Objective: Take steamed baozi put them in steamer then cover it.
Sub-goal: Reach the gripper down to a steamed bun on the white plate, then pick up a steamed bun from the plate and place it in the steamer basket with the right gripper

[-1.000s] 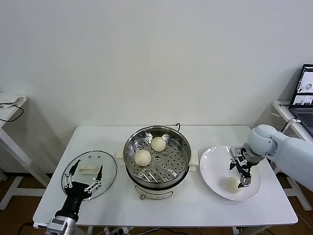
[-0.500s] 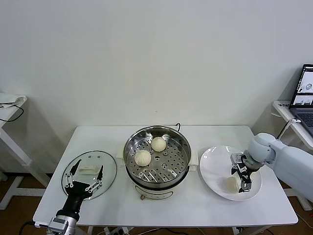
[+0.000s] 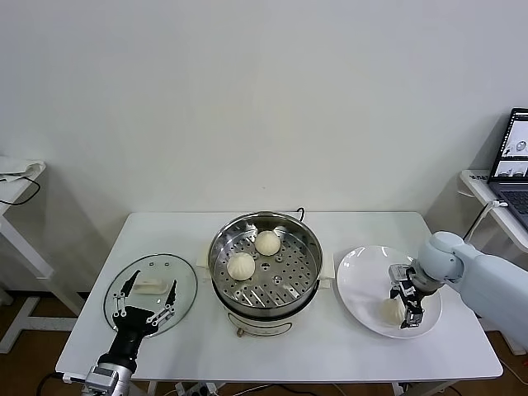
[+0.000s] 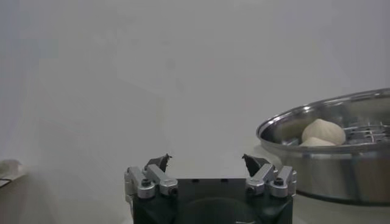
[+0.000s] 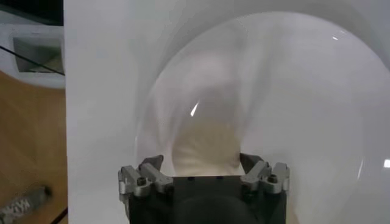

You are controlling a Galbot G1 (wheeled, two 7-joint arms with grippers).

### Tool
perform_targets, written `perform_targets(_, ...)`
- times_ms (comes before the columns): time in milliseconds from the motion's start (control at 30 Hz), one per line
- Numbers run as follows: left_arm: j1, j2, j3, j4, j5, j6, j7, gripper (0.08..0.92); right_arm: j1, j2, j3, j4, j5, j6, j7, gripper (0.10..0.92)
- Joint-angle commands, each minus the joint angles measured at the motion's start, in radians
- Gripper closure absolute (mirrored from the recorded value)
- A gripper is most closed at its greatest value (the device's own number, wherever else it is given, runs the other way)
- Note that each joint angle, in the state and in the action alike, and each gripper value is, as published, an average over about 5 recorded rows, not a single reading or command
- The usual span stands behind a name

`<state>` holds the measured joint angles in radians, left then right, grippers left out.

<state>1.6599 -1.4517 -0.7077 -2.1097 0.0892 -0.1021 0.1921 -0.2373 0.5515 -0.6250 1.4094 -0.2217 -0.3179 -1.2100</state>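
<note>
Baozi: head view, two sit on the perforated tray of the steamer [image 3: 264,262] at frame centre; a third baozi [image 3: 393,310] lies on the white plate [image 3: 363,276] at lower right. Right tool [image 3: 410,307] is down over that bun, fingers straddling it, closing; no firm hold confirmed. Left tool [image 3: 142,299] hovers spread wide, released, over the cover [image 3: 183,285] on the tabletop [image 3: 330,351] at lower left.

Left wrist view: fingertips [image 4: 159,162] apart, nothing between; steamer rim at right edge.

Right wrist view: bun [image 5: 204,149] fills the gap between the fingers [image 5: 152,164], plate beneath.

Risks, judged: soft dough may dent or tear if squeezed hard; an off-centre pinch could let it roll on the smooth plate or drop on the way to the steamer.
</note>
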Motion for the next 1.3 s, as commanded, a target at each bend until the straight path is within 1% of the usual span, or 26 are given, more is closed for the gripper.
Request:
perform_targets(33, -0.001, 0.000, 0.001, -0.001, 0.000, 0.000, 0.000, 0.177, -0.016, 0.001, 0.016, -0.003, -0.003, 0.002, 0.006, 0.326)
perform_targets(367, 0.000, 0.000, 0.005, -0.006, 0.001, 0.001, -0.001, 0.177, -0.012, -0.001, 0.017, 0.001, -0.003, 0.002, 0.007, 0.392)
perform_targets(567, 0.003, -0.001, 0.005, -0.014, 0.002, 0.001, -0.001, 0.177, 0.013, -0.018, 0.011, 0.017, 0.017, 0.002, -0.001, 0.401)
perform_targets(667, 0.005, 0.000, 0.005, -0.018, 0.002, 0.001, -0.001, 0.177, 0.077, -0.046, -0.027, 0.037, 0.055, 0.001, -0.007, 0.399)
perform_targets(867, 0.007, 0.001, 0.005, -0.023, 0.002, 0.002, -0.001, 0.177, 0.339, -0.112, -0.175, 0.084, 0.171, 0.035, -0.040, 0.405)
perform_targets(1033, 0.007, 0.002, 0.005, -0.029, 0.002, 0.004, -0.002, 0.177, 0.594, -0.127, -0.298, 0.115, 0.220, 0.148, -0.075, 0.409)
perform_targets(1167, 0.007, 0.005, 0.002, -0.030, 0.002, 0.006, -0.002, 0.177, 0.781, -0.095, -0.391, 0.131, 0.228, 0.309, -0.104, 0.414)
perform_targets(1300, 0.007, 0.008, -0.002, -0.029, 0.002, 0.007, -0.002, 0.177, 0.934, -0.026, -0.466, 0.149, 0.223, 0.484, -0.110, 0.414)
